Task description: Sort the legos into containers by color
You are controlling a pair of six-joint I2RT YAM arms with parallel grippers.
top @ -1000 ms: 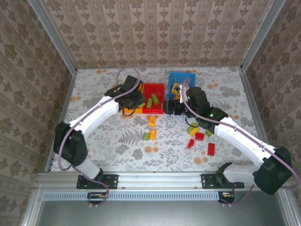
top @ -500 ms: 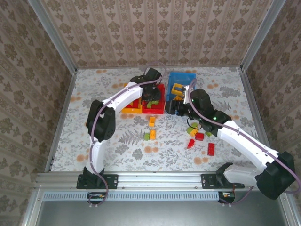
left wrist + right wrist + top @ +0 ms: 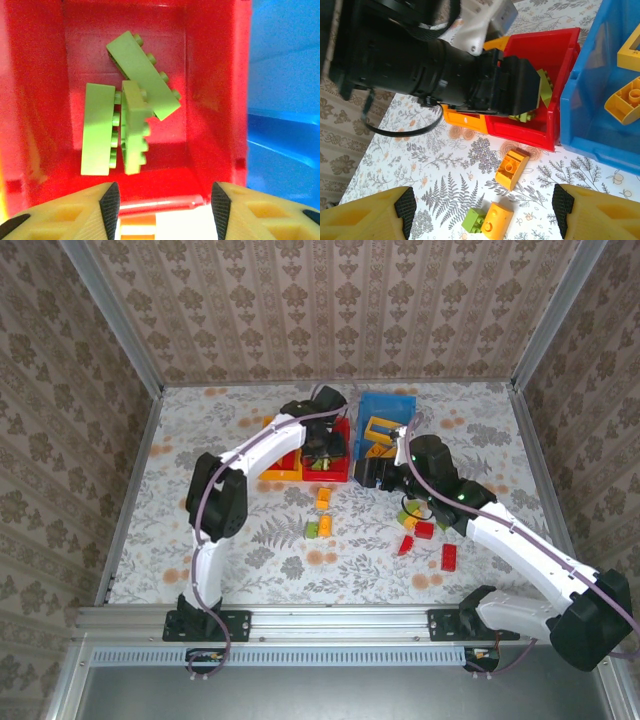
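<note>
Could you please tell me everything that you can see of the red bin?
The red bin is an open rectangular tub of glossy-looking plastic, standing upright on the table between the orange-yellow bin and the blue bin. Three lime green bricks lie overlapping on its floor. The left tool hovers open above it.
</note>
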